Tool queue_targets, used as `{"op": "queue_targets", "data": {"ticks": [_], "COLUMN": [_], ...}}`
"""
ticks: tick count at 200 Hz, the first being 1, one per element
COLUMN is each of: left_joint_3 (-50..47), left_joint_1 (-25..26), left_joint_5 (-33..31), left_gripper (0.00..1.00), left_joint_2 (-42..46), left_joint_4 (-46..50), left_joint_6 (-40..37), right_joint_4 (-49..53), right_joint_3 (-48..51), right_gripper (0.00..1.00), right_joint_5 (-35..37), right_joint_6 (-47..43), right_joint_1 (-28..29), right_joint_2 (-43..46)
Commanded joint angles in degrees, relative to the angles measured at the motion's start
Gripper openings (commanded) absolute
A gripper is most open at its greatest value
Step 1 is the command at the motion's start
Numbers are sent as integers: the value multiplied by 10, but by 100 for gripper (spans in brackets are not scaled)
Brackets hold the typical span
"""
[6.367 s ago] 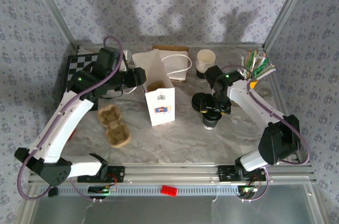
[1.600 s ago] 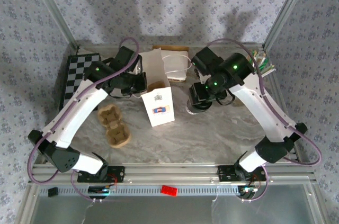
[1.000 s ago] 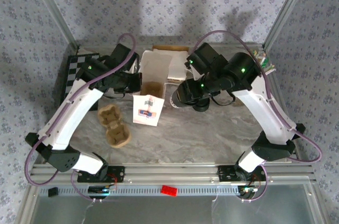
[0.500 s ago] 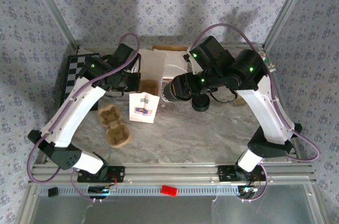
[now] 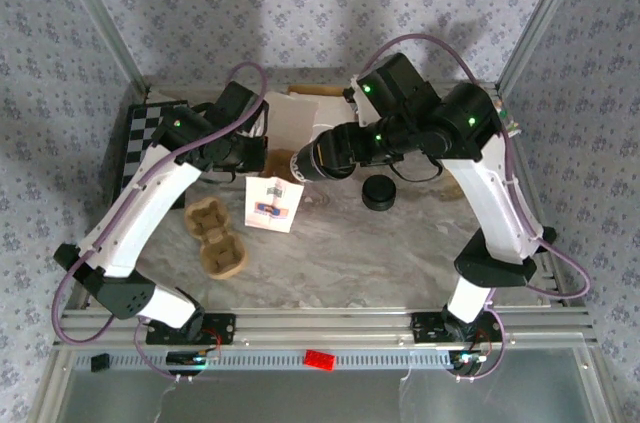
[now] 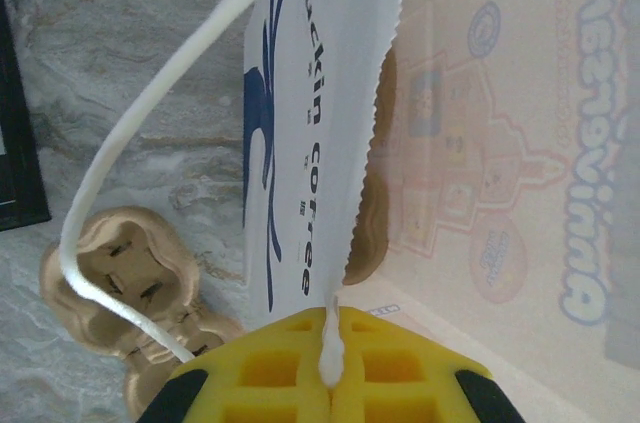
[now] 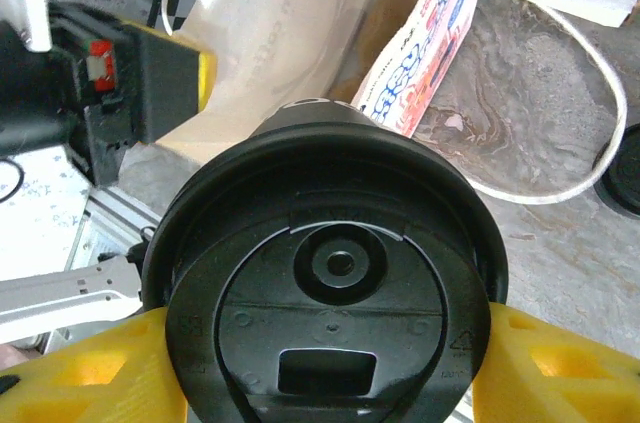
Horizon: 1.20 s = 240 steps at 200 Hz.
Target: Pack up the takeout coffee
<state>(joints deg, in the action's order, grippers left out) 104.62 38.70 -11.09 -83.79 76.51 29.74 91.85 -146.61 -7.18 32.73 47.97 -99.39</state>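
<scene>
The takeout coffee (image 5: 304, 163) is a black cup with a black lid (image 7: 330, 313). It is held on its side above the table, base toward the white paper bag (image 5: 273, 205). My right gripper (image 5: 328, 151) is shut on the takeout coffee, with a yellow finger (image 7: 110, 383) on each side of it. The bag (image 7: 440, 33) leans over with its mouth toward the cup. My left gripper (image 5: 250, 155) is shut on the bag's top edge (image 6: 330, 343), and the bag's white string handle (image 6: 150, 133) loops past it.
A loose black lid (image 5: 379, 192) lies on the marble table right of the bag. A brown cardboard cup carrier (image 5: 215, 235) sits left of the bag, also seen as the carrier (image 6: 115, 273) under the handle. A checkered board (image 5: 150, 128) lies at the back left.
My right arm has swung left with the cup, turning it sideways up to the bag's mouth. The left gripper has tipped the bag over toward it.
</scene>
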Motion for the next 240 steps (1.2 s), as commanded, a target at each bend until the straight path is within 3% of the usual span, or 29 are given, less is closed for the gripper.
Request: {"op": "queue_targets", "data": {"ticks": [1,240], "left_joint_3": [23,58], "left_joint_1": [16,38], "left_joint_5": [12,-9], "left_gripper": [0,0], "left_joint_2": [0,-39], "left_joint_4": [-3,5], "left_joint_6": [13,27], "right_joint_4": [70,12], "right_joint_3": [-24,-48], "right_gripper": [62,61], "right_joint_5": [-19,-84], "right_joint_6": [22,68], "right_joint_1": [-4,-39], "right_joint_2": [-13,-5]}}
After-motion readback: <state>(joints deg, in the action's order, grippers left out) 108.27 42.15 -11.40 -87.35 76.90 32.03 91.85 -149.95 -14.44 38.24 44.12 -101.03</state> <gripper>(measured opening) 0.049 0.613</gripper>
